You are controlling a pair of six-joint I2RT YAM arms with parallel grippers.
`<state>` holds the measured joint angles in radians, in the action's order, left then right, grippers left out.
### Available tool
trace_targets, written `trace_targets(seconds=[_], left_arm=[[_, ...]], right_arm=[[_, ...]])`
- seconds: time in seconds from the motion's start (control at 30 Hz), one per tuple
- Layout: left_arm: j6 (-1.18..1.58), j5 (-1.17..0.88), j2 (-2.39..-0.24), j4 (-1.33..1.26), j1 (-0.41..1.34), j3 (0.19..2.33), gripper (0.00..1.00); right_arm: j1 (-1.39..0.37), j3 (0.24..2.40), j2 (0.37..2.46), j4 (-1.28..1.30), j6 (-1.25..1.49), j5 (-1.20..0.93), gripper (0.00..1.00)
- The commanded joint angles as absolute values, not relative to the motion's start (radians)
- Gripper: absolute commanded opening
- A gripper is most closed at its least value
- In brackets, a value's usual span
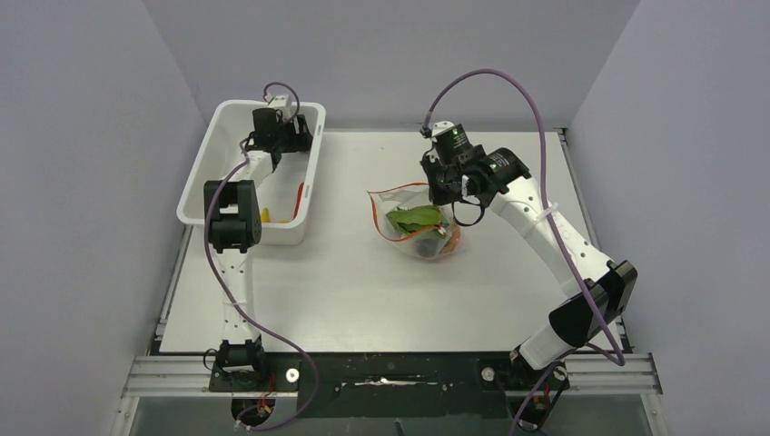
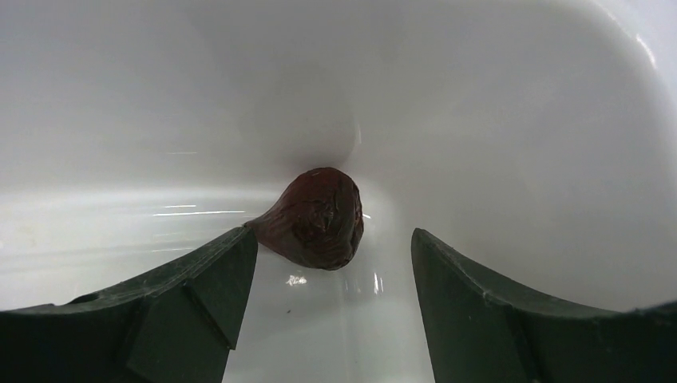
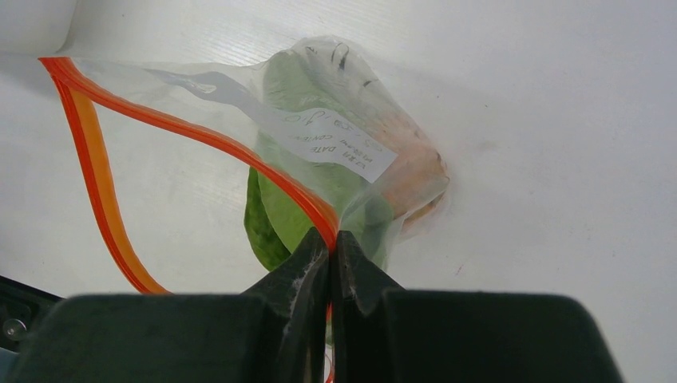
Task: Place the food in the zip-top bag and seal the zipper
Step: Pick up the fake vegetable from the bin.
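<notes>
Right gripper clenched on zipper, propping bag open for loading; left gripper spread astride brown food, far end of tub.

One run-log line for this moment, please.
left gripper: open, at brown piece in tub | right gripper: shut on zipper | bag: unsealed

tub — left on table; zip-top bag right of it; leafy piece inside bag

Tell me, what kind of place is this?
Likely a robotics lab booth: left arm and right arm bolted to a table, grey walls around, toy food in a zip-top bag and white tub.
</notes>
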<state>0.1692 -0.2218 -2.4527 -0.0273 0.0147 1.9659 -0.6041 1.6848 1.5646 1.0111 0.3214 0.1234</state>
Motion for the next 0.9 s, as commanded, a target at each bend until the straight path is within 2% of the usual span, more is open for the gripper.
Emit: trace_targets(seconds=[0.0,0.23,0.37,0.57,0.87], left_arm=[[0.125,-0.278,-2.498,-0.109,-0.001,2.057,0.70],[0.088,-0.344,-2.587,-0.153,-0.005,2.163,0.69],[0.090,-0.315,-2.614,-0.131,-0.004,2.208,0.62],[0.091,-0.297,-2.567,-0.115,-0.001,2.160,0.37],[0.126,-0.240,-2.409,-0.149,0.007,1.955,0.32]], right_arm=[[-0.611,1.733,1.544,0.975,0.316,0.149,0.01],[-0.610,1.738,1.553,0.986,0.314,0.152,0.01],[-0.607,1.731,1.548,0.991,0.313,0.175,0.01],[-0.601,1.704,1.525,0.955,0.314,0.183,0.01],[-0.591,1.654,1.496,0.925,0.297,0.167,0.01]])
